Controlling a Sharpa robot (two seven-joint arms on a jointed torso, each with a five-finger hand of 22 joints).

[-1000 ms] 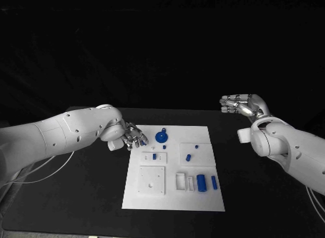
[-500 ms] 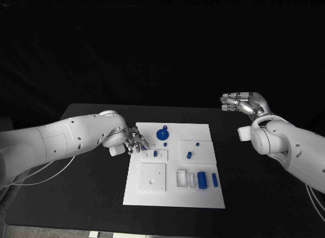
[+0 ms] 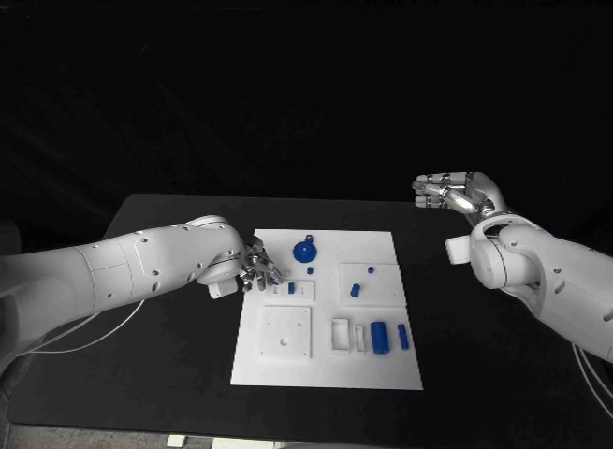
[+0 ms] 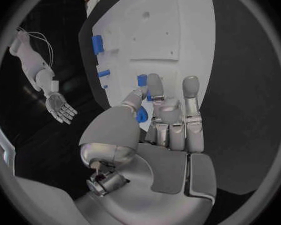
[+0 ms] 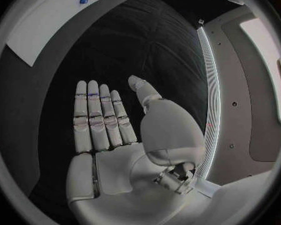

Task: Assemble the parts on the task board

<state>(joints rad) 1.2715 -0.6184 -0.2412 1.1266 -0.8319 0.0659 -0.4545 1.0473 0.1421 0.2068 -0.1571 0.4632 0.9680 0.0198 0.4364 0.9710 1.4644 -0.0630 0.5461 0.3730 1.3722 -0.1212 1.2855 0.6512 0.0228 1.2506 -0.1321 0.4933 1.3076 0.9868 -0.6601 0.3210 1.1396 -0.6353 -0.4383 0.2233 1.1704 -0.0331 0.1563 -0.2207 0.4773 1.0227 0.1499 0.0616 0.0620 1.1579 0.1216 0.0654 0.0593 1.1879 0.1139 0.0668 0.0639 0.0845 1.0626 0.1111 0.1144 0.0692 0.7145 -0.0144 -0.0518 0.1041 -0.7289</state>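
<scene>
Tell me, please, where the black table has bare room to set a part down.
Bare black table lies between the white task board and the raised silver right hand. It is crowded at the board's left edge, where the silver left hand hangs.

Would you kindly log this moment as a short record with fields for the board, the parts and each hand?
surface: black table
board: white rectangular task board, lying flat mid-table
parts: round blue disc-shaped part at the far end; blue cylinder part at the near right
left hand: silver left hand at the board's left edge, fingers over the board; a small blue piece shows by its thumb, hold uncertain
right hand: silver right hand raised off to the right, fingers close together and part open, holding nothing
</scene>
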